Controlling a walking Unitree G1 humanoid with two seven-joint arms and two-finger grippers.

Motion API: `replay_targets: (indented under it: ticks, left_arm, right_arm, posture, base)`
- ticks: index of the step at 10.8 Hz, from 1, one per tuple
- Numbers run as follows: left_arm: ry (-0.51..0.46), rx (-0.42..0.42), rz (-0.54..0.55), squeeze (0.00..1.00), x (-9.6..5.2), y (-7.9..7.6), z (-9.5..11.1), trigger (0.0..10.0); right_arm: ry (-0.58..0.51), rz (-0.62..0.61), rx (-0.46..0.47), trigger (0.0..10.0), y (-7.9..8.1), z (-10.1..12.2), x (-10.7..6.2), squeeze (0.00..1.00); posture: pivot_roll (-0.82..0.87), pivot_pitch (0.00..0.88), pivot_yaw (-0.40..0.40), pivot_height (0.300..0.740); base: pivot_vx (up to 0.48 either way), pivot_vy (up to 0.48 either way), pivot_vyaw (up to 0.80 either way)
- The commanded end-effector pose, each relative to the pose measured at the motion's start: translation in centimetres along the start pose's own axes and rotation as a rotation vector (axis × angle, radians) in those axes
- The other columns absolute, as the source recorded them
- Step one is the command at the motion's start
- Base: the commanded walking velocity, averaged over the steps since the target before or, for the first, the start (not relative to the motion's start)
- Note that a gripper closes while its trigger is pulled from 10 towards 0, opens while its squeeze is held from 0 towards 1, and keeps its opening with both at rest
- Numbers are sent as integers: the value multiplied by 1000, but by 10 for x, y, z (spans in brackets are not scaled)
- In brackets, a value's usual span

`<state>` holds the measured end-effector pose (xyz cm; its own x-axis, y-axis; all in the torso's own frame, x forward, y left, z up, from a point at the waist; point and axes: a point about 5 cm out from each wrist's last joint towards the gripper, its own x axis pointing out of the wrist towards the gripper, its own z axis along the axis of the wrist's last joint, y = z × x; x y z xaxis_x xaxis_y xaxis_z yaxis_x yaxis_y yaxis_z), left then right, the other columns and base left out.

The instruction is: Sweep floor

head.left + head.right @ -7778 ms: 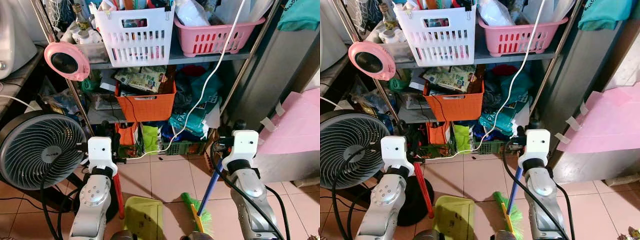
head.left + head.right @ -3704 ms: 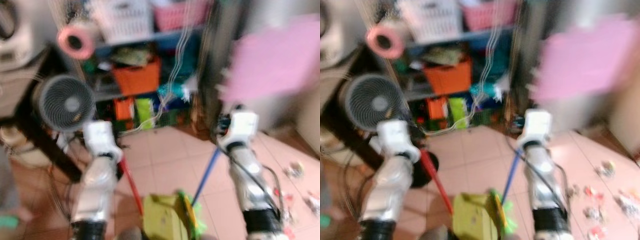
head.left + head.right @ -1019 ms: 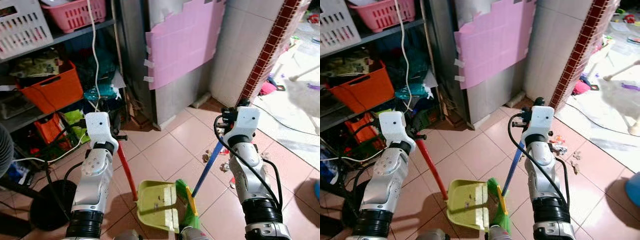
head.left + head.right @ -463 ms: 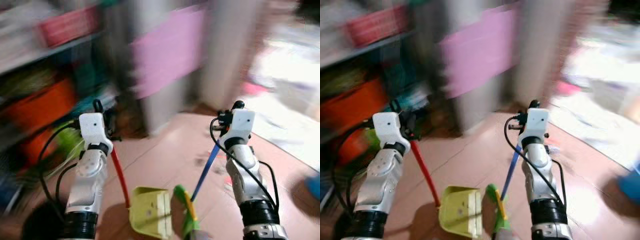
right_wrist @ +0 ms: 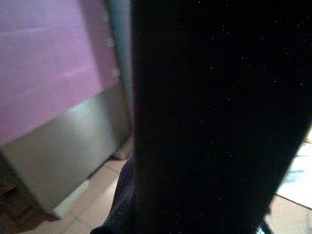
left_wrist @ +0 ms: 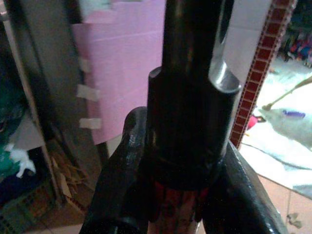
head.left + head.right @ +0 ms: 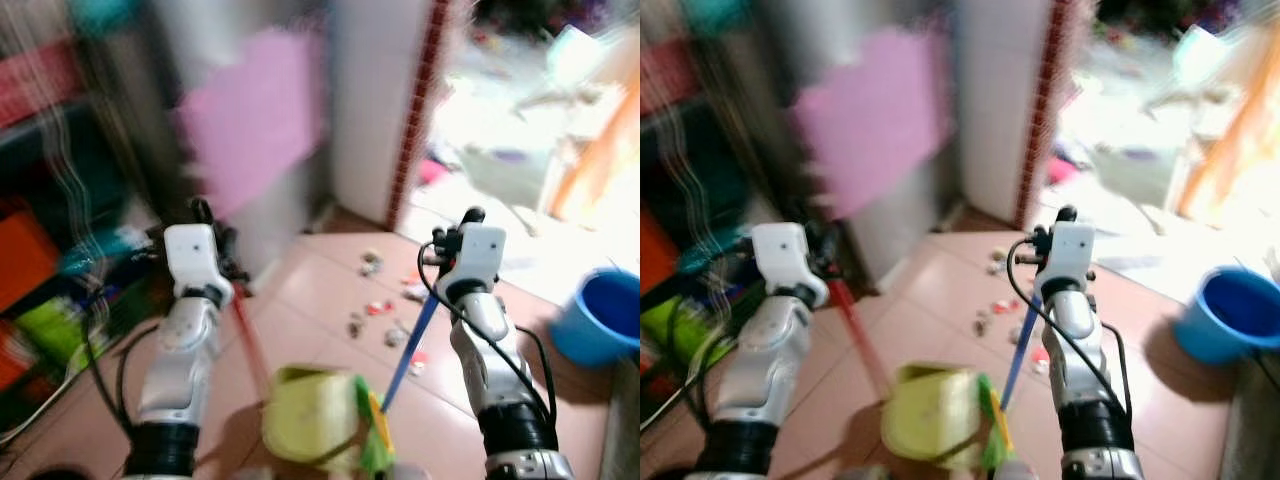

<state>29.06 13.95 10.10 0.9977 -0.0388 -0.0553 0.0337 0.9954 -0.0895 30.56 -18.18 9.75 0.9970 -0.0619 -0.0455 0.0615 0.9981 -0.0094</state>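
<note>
1. The broom hangs low in front of the robot: a thin blue handle runs from the right gripper down to green bristles at about 6 o'clock in the head views. It should be light and stiff in the shaft, soft and springy at the bristles (they will bend, not scrape).
2. The dustpan is yellow-green, with a red handle going up to the left gripper. It sits just beside the bristles, touching or nearly so; blur stops me telling which. Thin plastic, I judge: light and a bit slippery.
3. Both tools are best held high on their handles, as they are now. A long handle gripped at its top will tend to swing, so the clamp must be firm.
4. The left wrist view shows the black fingers clenched around the red handle. The right wrist view is more than half blocked by a dark shape, so I cannot tell how the right jaws stand, though the blue handle ends at that gripper.
5. Litter lies on the tiles at about 12 o'clock from the dustpan, between the two arms: small scraps, too blurred to name.
6. A blue bucket stands at 3 o'clock, cut off by the frame edge.
7. The head views are smeared by motion. The pink sheet and the shelves at 9 to 10 o'clock are mere colour patches, and the bright doorway at 1 o'clock is washed out.
</note>
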Motion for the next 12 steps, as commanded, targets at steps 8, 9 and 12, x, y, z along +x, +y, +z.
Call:
replay_targets:
  ticks: [8, 9, 12]
  left_arm:
    - [-19, -39, 3, 0, 3, -3, 7, 10000]
    - [-20, -39, 3, 0, 4, -3, 8, 10000]
    - [-16, -42, -2, 0, 4, -4, 8, 10000]
  right_arm:
    - [16, 14, -8, 10000, 4, -1, 3, 0]
    - [13, 16, -10, 10000, 4, -1, 3, 0]
    - [10, 16, -10, 10000, 4, -1, 3, 0]
  posture:
    - [-23, 0, 72, 740]
    - [-23, 0, 72, 740]
    - [-23, 0, 73, 740]
  base:
    - [32, 120, -173]
    - [0, 480, -800]
    - [0, 480, -185]
